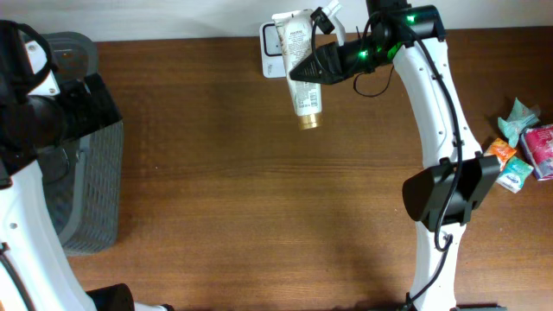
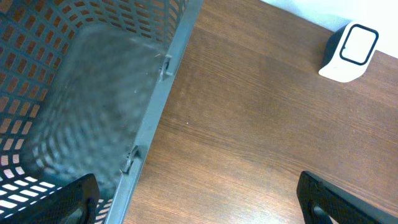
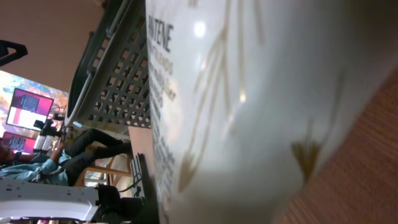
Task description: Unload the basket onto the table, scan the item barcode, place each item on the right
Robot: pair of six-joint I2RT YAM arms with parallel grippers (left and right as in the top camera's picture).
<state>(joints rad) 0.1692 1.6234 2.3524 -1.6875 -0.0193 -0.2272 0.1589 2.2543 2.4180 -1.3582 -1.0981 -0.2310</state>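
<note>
The item is a white Pantene tube [image 1: 301, 60] with a gold cap [image 1: 309, 122]. It hangs at the back of the table, cap pointing toward the front, and partly covers the white scanner [image 1: 270, 50]. My right gripper [image 1: 318, 66] is shut on the tube's middle. In the right wrist view the tube [image 3: 249, 112] fills most of the frame and hides the fingers. Its barcode shows in the overhead view. My left gripper [image 2: 199, 202] is open and empty over the rim of the grey basket [image 2: 62, 93], far to the left of the scanner [image 2: 349, 53].
The grey mesh basket [image 1: 91, 216] stands at the table's left edge. Several small packets [image 1: 521, 147] lie at the right edge. The right arm's white link [image 1: 436, 112] runs from the front right up to the back.
</note>
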